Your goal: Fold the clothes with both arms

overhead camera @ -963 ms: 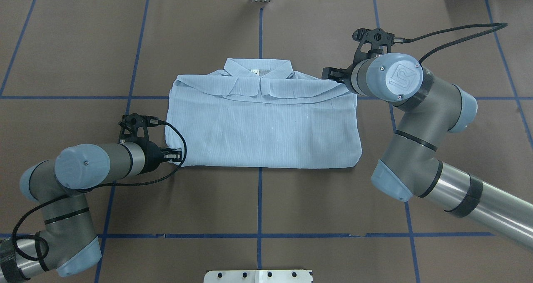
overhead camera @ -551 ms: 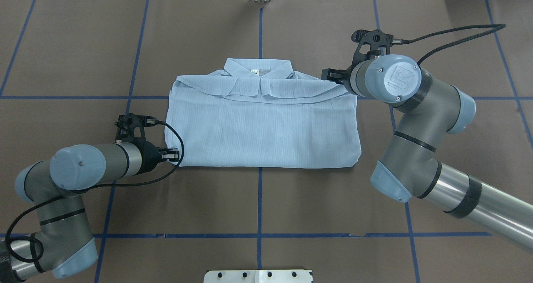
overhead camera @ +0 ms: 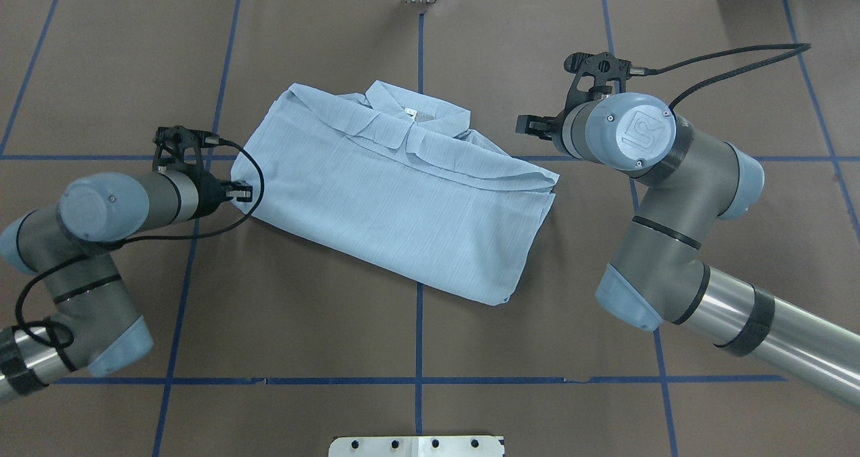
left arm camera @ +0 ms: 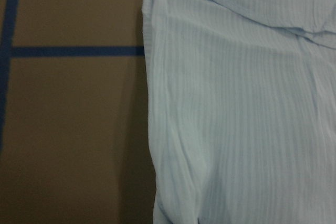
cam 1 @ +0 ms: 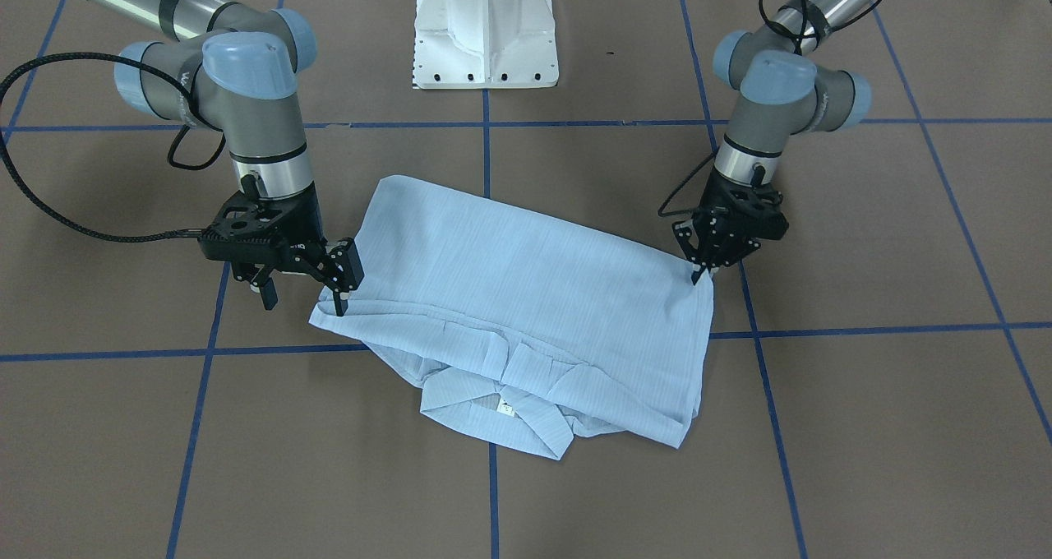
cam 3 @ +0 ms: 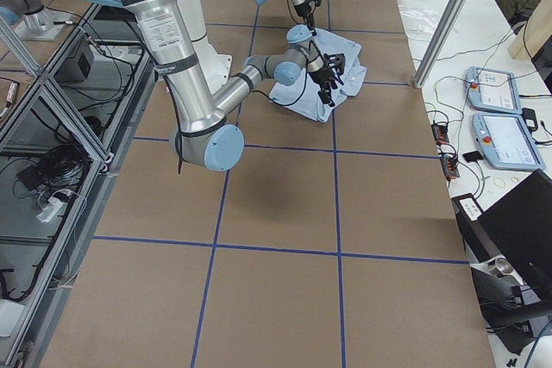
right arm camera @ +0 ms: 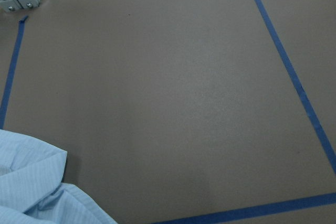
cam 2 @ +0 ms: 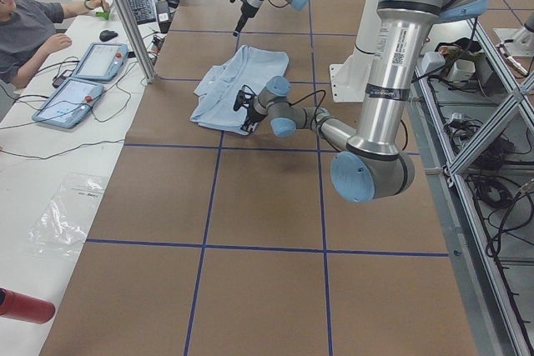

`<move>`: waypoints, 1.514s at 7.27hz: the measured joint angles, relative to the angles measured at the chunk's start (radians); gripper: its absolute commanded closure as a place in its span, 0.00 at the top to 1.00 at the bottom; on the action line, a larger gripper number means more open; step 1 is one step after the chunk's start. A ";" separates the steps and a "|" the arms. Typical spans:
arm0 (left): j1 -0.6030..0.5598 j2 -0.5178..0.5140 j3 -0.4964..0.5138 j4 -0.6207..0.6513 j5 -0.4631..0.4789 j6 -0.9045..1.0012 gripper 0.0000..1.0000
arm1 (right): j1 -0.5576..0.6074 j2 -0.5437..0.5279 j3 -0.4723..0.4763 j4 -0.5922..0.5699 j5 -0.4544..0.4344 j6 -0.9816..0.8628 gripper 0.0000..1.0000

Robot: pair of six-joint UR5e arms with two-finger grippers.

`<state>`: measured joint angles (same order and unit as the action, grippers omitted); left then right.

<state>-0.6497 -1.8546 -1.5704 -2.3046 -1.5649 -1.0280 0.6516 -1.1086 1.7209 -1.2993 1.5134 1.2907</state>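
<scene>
At the middle of the table [overhead camera: 470,349], the shirt [overhead camera: 403,208] lies folded and flat, now askew. A second ago its long folded edge ran square to the blue tape lines [overhead camera: 419,336]. Now the end held by the left gripper [overhead camera: 242,191] has swung away from the robot, and the opposite end has swung toward it.

The left gripper, fingers drawn narrow, pinches the shirt's corner and has travelled outward with it. The right gripper [overhead camera: 529,126] has scarcely moved. Seen from the front, its fingers stand spread, one tip at the shirt's shoulder edge. It does not touch the cloth.

The collar [overhead camera: 416,111] lies on the far side. The long fold runs slantwise from the left gripper to the near corner. Bare brown surface lies on every side of the shirt, widest to its left and right.
</scene>
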 measured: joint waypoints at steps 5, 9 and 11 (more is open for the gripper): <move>-0.183 -0.499 0.589 -0.017 0.046 0.088 0.00 | -0.011 0.011 0.003 0.000 0.000 0.009 1.00; -0.234 -0.514 0.583 -0.058 -0.018 0.207 1.00 | -0.026 0.044 0.003 -0.004 0.001 0.020 1.00; -0.295 -0.398 0.432 -0.060 -0.185 0.285 1.00 | -0.051 0.128 -0.047 -0.021 -0.001 0.071 1.00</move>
<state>-0.9445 -2.2527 -1.1382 -2.3643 -1.7504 -0.7429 0.6009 -0.9802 1.6738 -1.3207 1.5127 1.3616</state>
